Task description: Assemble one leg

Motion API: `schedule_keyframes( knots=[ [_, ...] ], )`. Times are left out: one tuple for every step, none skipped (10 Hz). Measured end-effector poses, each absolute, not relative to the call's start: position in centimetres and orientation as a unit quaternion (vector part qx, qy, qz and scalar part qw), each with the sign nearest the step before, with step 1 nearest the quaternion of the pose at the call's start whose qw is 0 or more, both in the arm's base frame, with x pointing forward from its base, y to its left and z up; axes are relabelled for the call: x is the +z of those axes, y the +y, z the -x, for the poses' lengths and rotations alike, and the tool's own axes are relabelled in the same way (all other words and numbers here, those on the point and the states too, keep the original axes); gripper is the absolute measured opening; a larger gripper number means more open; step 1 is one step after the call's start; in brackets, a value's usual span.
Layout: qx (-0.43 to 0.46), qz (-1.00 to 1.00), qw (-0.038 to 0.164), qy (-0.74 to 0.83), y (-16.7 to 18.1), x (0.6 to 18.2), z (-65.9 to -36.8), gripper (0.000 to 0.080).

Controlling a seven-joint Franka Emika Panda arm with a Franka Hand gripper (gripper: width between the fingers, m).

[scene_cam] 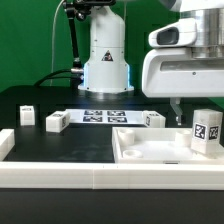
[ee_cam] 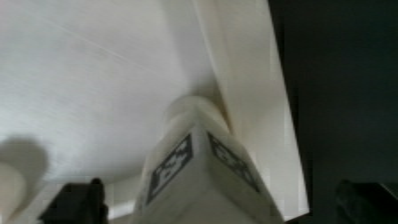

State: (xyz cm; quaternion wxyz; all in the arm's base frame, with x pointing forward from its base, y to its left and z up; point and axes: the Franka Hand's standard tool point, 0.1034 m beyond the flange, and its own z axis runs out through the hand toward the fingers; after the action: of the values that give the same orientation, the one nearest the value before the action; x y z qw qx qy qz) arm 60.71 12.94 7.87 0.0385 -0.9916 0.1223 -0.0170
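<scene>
The leg [scene_cam: 207, 130] stands upright in a corner of the white panel [scene_cam: 150, 150], at the exterior view's right. My jaws hang around its upper part, spread wide, gripping nothing, as far as the blurry wrist view shows. Closing off-centre, I could topple it.

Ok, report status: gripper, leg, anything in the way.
Gripper open, fingers astride the leg, not touching it. Leg stands on the white panel, beside its raised rim. Nothing blocking seen.
</scene>
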Motion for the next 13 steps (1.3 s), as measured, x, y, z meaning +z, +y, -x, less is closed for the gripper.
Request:
schedule_keyframes(
  knots=[
    [-0.022,0.996,0.030,0.077,13.3,8.0,-60.7,0.0649],
    [-0.028,0.998,0.026,0.044,13.5,8.2,-60.7,0.0649],
    [-0.032,0.999,0.023,0.030,13.7,8.2,-60.7,0.0649],
    [-0.039,0.999,0.023,0.002,13.8,8.2,-60.8,0.0649],
    [-0.043,0.999,0.023,-0.015,13.7,8.0,-60.7,0.0649],
    [-0.044,0.997,0.020,-0.068,13.5,7.9,-60.6,0.0649],
    [-0.045,0.995,0.019,-0.088,13.2,7.9,-60.7,0.0649],
    [-0.045,0.995,0.019,-0.089,13.3,7.9,-60.7,0.0631],
    [-0.045,0.995,0.019,-0.089,13.3,7.9,-60.7,0.0473],
    [-0.045,0.995,0.019,-0.088,13.1,7.9,-60.7,0.0473],
    [-0.045,0.995,0.016,-0.086,12.6,7.9,-60.8,0.0302],
    [-0.044,0.995,0.014,-0.083,12.3,7.8,-60.8,0.0302],
    [-0.044,0.996,0.015,-0.077,12.3,7.8,-60.8,0.0297]
  ],
)
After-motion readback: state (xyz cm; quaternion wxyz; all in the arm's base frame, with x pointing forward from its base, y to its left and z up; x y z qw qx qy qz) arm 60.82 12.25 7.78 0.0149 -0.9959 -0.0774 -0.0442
